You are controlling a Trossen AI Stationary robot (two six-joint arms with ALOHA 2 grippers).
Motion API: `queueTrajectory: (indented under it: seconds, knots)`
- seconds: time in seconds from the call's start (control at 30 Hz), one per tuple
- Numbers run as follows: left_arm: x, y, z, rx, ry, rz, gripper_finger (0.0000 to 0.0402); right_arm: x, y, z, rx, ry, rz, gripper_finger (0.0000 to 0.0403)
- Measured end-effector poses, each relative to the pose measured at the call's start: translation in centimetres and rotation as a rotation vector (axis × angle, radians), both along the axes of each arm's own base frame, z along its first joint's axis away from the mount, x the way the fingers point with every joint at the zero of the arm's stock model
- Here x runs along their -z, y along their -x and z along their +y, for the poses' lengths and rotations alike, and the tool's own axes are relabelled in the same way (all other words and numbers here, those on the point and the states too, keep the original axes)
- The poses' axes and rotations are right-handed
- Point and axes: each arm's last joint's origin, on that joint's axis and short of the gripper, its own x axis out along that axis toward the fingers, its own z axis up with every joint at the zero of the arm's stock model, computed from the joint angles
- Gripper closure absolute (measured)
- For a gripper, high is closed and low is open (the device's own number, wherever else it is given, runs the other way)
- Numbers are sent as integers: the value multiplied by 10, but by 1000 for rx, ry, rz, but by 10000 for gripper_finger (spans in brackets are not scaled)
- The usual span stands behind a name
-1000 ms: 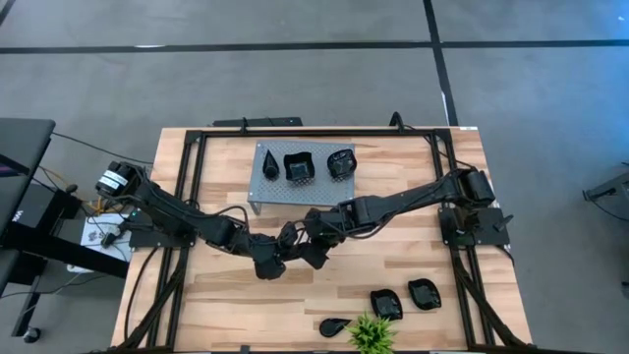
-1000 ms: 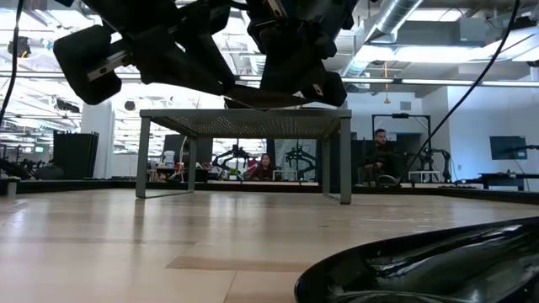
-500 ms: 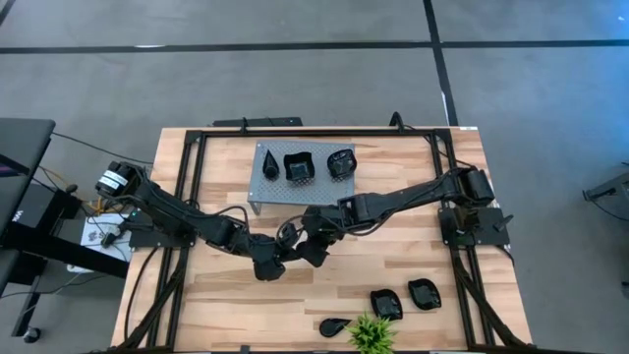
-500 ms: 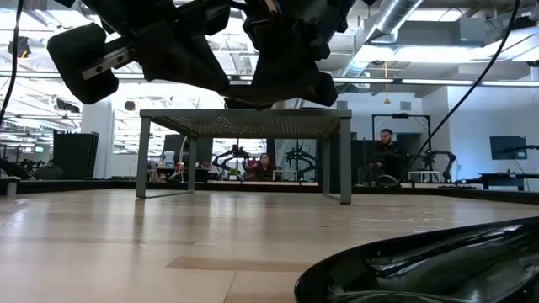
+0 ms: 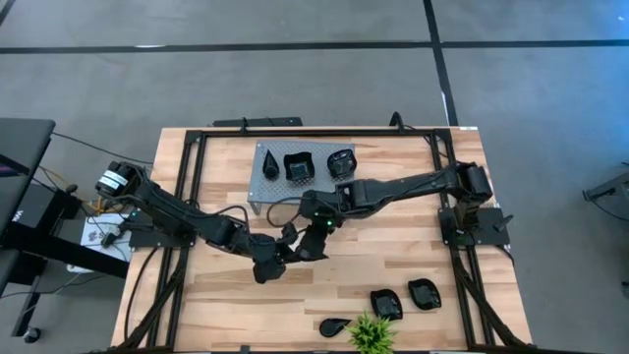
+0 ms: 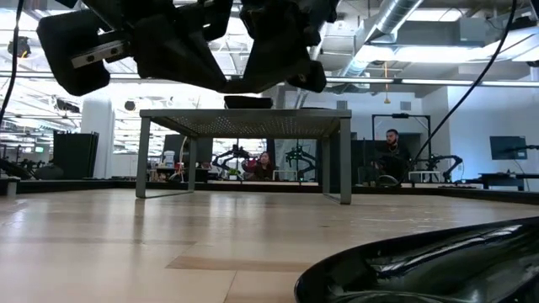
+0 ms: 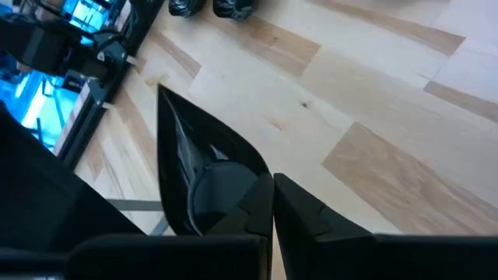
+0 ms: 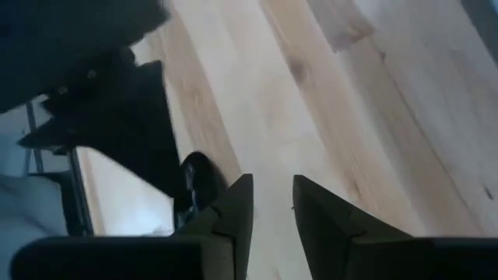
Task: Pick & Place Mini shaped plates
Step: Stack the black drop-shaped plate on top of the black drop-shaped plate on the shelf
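Note:
My left gripper (image 7: 272, 190) is shut on a glossy black mini plate (image 7: 198, 155) with a pointed corner. It hovers above mid-table (image 5: 283, 252), near of the grey perforated stand (image 5: 295, 177). My right gripper (image 8: 272, 194) is open by a narrow gap with nothing between its fingers, and hangs close beside the left one (image 5: 313, 234). Three black plates rest on the stand's top: a teardrop (image 5: 267, 159), a squarish one (image 5: 297, 168) and a rounded one (image 5: 340, 163). Three more lie flat on the table near its near-right corner (image 5: 385, 304), (image 5: 425, 293), (image 5: 334, 325). My left gripper pinches the plate between its two fingers at one rim edge (image 7: 261, 177), right at the fingertips. The plate is lifted clear of the table and sticks out ahead of the fingers, with its pointed corner (image 7: 161, 89) farthest from them. The fingers themselves hide the exact spot.
A small green plant (image 5: 371, 334) stands at the near edge by the loose plates. A black frame (image 5: 314, 133) runs round the table. In the low view one plate's rim (image 6: 421, 269) fills the near right and people sit in the room beyond. Bare wood lies under both grippers.
My right gripper has drawn away from the left gripper, toward the far edge and the stand, and its forearm has swung the same way. Only the right gripper has risen a little in the low view. My left gripper has taken the plate from the right one and stayed nearly in place.

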Motion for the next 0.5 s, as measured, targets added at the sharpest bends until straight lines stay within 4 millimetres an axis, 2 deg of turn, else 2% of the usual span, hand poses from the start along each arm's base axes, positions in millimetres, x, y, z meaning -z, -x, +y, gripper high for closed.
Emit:
queueTrajectory:
  seconds: [0.17,0.27,0.4,0.5]
  knots:
    - [0,0,0,-56,74,15,395,-14,5,-2,-8,11,68,315]
    - [1,1,-1,-119,154,31,393,-30,8,1,-21,21,92,315]
    - [2,4,-5,-215,226,47,395,-60,15,14,-78,103,90,315]
    - [1,9,-9,-349,204,-4,395,-80,30,31,-135,237,84,316]
